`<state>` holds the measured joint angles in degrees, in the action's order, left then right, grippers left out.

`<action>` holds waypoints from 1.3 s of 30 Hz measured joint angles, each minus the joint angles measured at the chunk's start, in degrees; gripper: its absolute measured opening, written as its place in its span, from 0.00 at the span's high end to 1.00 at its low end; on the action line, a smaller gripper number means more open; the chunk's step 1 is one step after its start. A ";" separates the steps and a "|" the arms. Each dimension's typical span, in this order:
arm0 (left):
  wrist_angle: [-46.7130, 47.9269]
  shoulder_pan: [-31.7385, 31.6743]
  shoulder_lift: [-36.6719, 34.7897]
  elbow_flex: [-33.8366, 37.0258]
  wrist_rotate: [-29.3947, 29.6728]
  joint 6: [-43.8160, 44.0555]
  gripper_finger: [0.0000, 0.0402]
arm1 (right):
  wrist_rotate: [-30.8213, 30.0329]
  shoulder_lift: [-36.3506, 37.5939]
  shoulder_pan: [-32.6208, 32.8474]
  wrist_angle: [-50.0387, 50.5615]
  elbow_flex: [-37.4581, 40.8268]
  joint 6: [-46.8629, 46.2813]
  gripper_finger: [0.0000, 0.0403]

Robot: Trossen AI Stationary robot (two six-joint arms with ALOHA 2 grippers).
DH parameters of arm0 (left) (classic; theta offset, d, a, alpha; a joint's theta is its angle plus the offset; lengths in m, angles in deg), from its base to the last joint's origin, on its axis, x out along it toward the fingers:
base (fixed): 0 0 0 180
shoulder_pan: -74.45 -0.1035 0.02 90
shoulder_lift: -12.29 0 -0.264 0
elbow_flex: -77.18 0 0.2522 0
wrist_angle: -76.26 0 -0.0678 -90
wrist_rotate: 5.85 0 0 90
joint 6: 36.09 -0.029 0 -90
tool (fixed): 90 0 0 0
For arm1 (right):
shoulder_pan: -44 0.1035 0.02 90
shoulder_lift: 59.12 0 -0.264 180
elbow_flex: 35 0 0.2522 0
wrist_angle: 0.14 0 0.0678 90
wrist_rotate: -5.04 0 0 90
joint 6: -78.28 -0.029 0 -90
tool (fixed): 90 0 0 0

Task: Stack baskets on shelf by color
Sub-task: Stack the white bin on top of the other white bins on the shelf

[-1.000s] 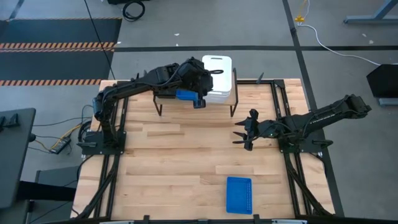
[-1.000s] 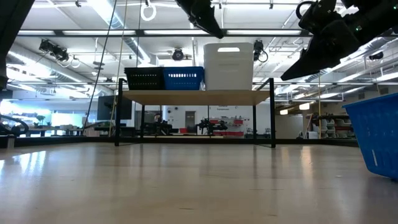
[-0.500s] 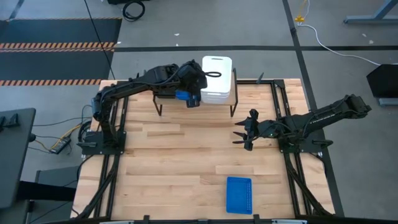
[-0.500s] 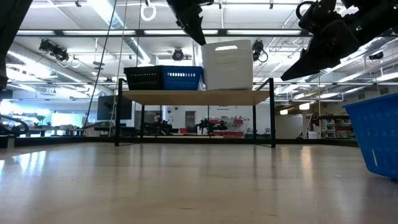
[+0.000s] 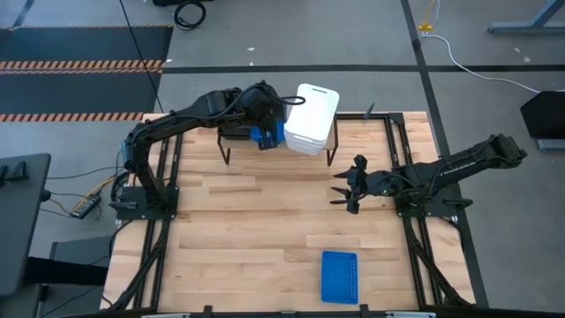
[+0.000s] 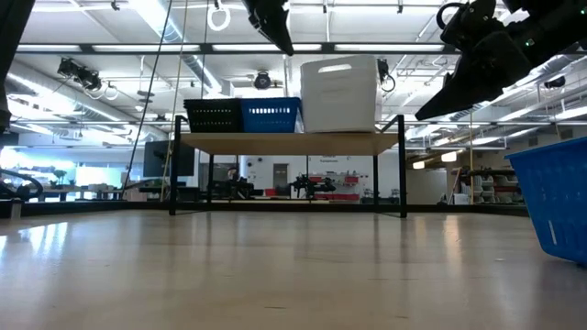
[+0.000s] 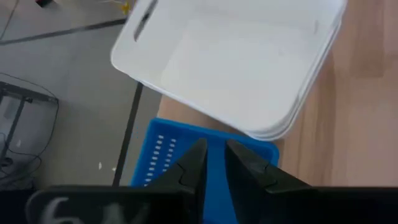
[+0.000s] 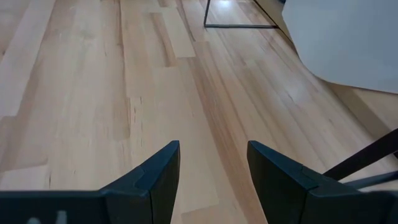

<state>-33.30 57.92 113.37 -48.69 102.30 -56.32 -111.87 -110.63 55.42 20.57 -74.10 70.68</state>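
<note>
On the shelf (image 6: pixel 289 142) at the table's far edge stand a black basket (image 6: pixel 213 115), a blue basket (image 6: pixel 271 115) and a taller stack of nested white baskets (image 5: pixel 315 117), which sits askew. My left gripper (image 7: pixel 215 163) hangs above the blue basket (image 7: pixel 186 155), clear of it, just left of the white stack (image 7: pixel 236 68). Its fingers stand a narrow gap apart with nothing between them. In the low view it shows well above the baskets (image 6: pixel 278 26). My right gripper (image 5: pixel 346 187) waits open over the table's right middle.
Another blue basket (image 5: pixel 339 276) stands on the tabletop near the front edge, right of centre, and fills the low view's right edge (image 6: pixel 552 206). Bare wood lies between it and the shelf. The shelf's thin black legs (image 5: pixel 332 155) stand near my right gripper.
My left gripper has drawn back toward the table's left and risen a little, tipping as it went. The white stack has turned about on the shelf, its far end swinging toward the right, and now sits askew.
</note>
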 joint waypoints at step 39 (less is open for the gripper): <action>-2.90 0.58 6.84 0.02 -9.24 0.04 0.89 | 0.02 0.02 0.00 -0.64 0.00 0.07 0.52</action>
<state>-36.20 58.50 120.21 -48.67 93.06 -56.28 -111.85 -110.61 55.42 19.93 -74.10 70.75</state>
